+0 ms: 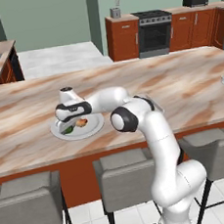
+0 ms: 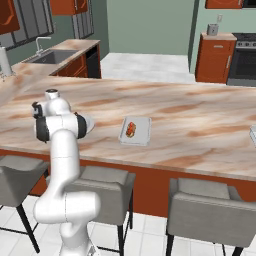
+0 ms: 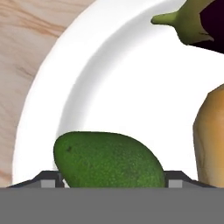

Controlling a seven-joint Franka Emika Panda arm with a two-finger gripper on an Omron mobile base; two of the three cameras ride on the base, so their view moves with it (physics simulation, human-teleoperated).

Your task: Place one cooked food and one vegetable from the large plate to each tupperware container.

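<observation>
A: Scene? Marbled brown tabletop (image 1: 179, 84), round white large plate (image 1: 93, 126) near its front edge, pale rectangular tupperware container (image 2: 141, 131) further right with one orange cooked piece.
B: Pincer (image 3: 111, 177) spread, fingertips flanking green avocado (image 3: 109, 159) on plate; contact unclear.

On the round white plate (image 3: 87, 87), bare surface runs through the middle of the hand view. A green oval avocado (image 3: 107, 159) blocks the bottom centre, an orange-tan food piece (image 3: 212, 135) the right edge, a purple eggplant with green stem (image 3: 192, 19) the upper right. In the left base view, the pale container right of the plate lies mostly hidden behind the arm.
</observation>
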